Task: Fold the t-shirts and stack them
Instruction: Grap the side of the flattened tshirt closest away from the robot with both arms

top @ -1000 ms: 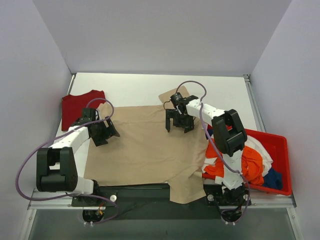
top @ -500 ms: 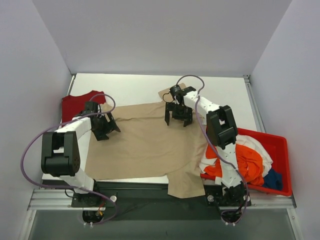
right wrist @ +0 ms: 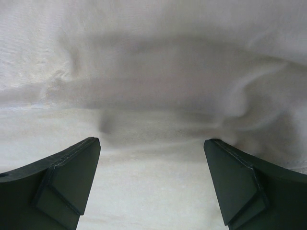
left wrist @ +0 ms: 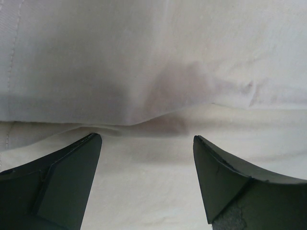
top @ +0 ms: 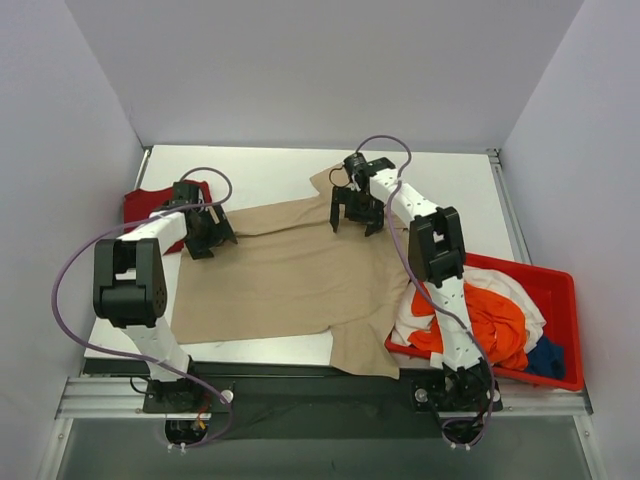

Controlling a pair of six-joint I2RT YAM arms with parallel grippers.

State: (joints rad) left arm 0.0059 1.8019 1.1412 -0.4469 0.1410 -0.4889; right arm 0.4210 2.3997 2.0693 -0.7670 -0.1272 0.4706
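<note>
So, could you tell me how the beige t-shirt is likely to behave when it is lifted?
Probably floppy: the beige t-shirt lies creased, one corner drooping over the table edge, so it would likely sag from any grip point. It looks thin, so probably light. Pushed, it would likely bunch rather than slide.

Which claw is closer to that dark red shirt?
Left. The left gripper sits right beside the dark red shirt; the right gripper is far off, across the beige shirt.
</note>
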